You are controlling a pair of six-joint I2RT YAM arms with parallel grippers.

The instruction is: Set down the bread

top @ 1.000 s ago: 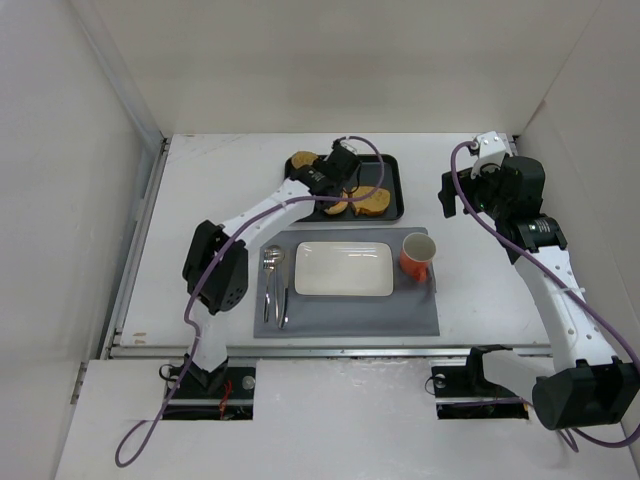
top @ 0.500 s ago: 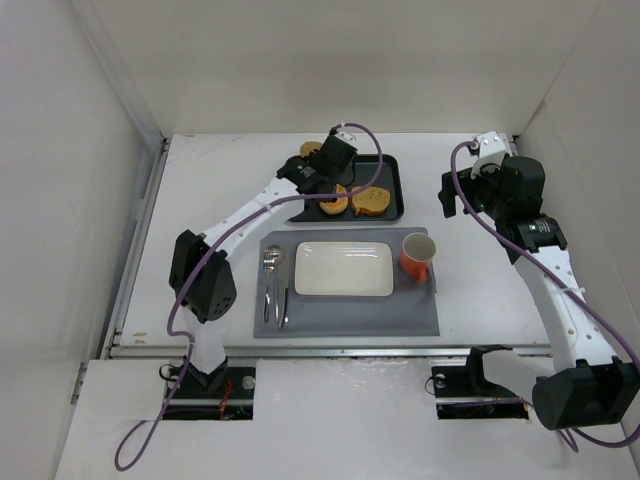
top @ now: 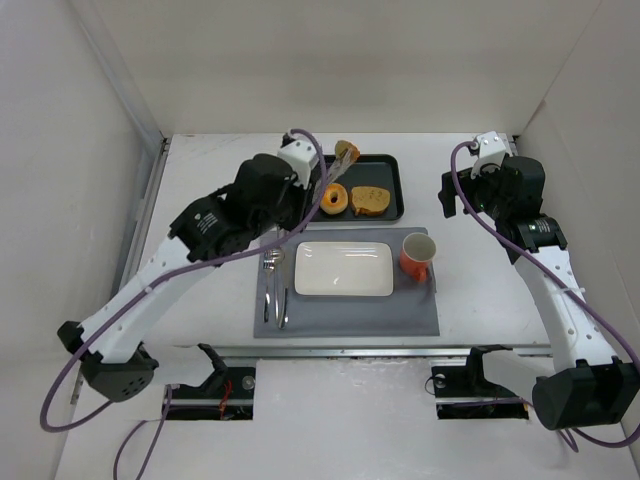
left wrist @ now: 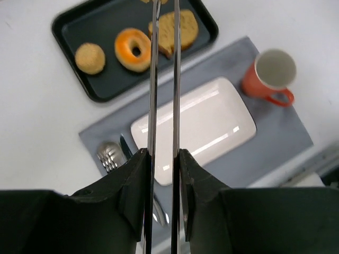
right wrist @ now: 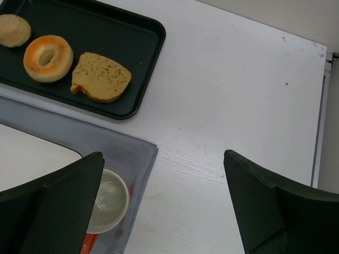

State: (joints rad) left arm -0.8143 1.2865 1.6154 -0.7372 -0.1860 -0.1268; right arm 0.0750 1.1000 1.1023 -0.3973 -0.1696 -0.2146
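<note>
My left gripper (top: 312, 180) (left wrist: 163, 159) is shut on a pair of metal tongs (left wrist: 164, 79). The tong tips pinch the bread (top: 346, 152), a small golden-brown slice hanging in the air over the back edge of the black tray (top: 392, 180). In the left wrist view only a sliver of the bread (left wrist: 151, 1) shows at the top edge. The white rectangular plate (top: 343, 268) (left wrist: 222, 100) lies bare on the grey placemat (top: 400, 310), nearer than the tray. My right gripper (top: 452, 196) (right wrist: 164, 196) is open over bare table to the right of the tray.
On the tray lie a doughnut-shaped bagel (top: 335, 198) (left wrist: 133, 49), a squarish toast slice (top: 370, 200) (right wrist: 100, 78) and a small round bun (left wrist: 90, 58). An orange cup (top: 418, 255) (right wrist: 106, 201) stands right of the plate, and cutlery (top: 275, 280) lies to its left.
My left arm has pulled back and risen from the tray, lifting the tongs with the bread in them. The right arm has not moved.
</note>
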